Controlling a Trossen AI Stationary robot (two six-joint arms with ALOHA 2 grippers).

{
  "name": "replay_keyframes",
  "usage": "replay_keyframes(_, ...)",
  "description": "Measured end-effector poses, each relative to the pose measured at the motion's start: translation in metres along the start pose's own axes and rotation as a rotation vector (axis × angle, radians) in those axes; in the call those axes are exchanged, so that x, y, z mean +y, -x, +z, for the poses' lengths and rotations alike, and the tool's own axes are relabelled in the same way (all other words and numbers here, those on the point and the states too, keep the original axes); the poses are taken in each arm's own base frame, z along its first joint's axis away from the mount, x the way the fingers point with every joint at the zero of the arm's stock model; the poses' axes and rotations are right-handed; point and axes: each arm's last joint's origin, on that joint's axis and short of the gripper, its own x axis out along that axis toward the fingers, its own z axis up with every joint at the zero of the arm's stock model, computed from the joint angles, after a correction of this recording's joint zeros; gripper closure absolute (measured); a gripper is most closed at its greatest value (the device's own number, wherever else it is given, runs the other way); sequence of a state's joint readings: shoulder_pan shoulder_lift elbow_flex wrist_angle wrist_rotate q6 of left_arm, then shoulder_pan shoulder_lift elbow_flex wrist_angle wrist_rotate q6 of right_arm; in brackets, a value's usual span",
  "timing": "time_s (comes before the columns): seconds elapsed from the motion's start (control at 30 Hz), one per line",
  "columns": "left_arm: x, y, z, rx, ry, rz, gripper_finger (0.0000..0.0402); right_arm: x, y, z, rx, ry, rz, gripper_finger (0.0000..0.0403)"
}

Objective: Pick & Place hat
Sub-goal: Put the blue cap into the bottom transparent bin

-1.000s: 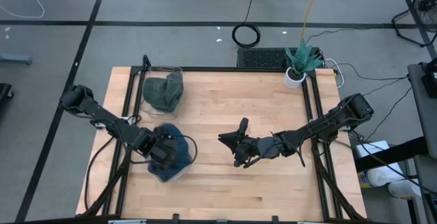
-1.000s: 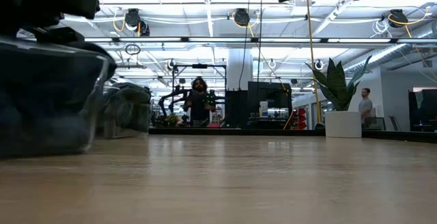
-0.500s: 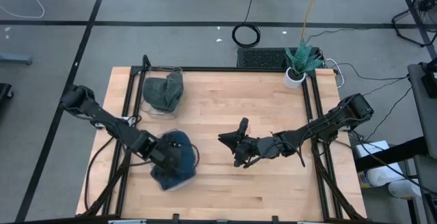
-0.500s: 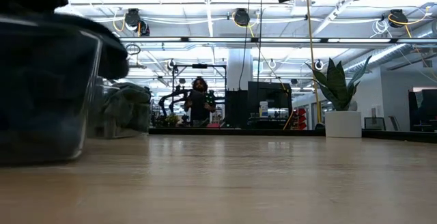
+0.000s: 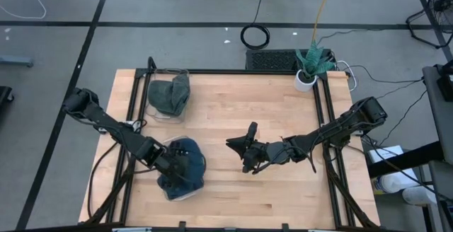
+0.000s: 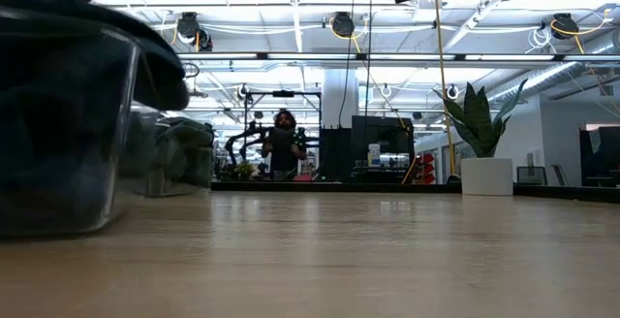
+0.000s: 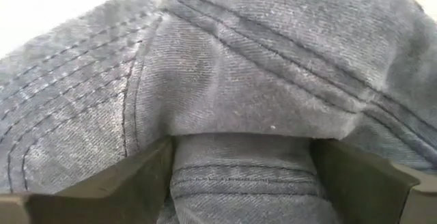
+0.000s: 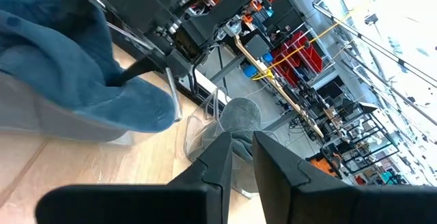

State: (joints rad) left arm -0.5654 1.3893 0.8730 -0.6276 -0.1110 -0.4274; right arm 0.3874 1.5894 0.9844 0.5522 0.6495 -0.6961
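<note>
The blue denim hat [image 5: 185, 163] lies in a clear plastic container [image 5: 177, 191] near the front-left part of the wooden table [image 5: 233, 112]; the hat bulges over the container's rim; in the low view the container [image 6: 58, 134] shows as a transparent wall with dark cloth behind it.

The left gripper [image 5: 167, 163] is at the hat, on the side away from the potted plant [image 5: 311, 64]; its jaws stand wide apart; in the left wrist view both fingers [image 7: 123, 183] flank a fold of stitched denim [image 7: 259, 101], which fills the gap between them; whether the fingers press the cloth cannot be told.

A second clear container [image 5: 166, 94] stands at the table's rear-left corner, well apart from the plant along the rear edge; a grey-green hat [image 5: 170, 96] lies in it.

The right gripper [image 5: 244, 147] waits near the table's centre, between the blue hat and the plant's side of the table; its fingers [image 8: 235, 162] are almost closed, with a narrow gap and nothing held.
</note>
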Motion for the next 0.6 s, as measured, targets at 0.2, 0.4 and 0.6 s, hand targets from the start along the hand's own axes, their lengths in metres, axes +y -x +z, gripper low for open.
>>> replay_keyframes(0.2,-0.003,0.0,0.005,-0.044,0.02,-0.035,0.005,0.0,0.0,0.0,-0.001,-0.001,-0.001,0.0356)
replay_keyframes(0.4,-0.004,0.01,0.014,-0.052,0.037,-0.039,0.005,0.0,0.0,0.0,-0.003,-0.003,-0.002,0.0356)
replay_keyframes(0.6,-0.01,0.03,0.033,-0.109,0.017,-0.06,0.005,0.0,0.0,0.001,-0.003,-0.003,-0.004,0.0355)
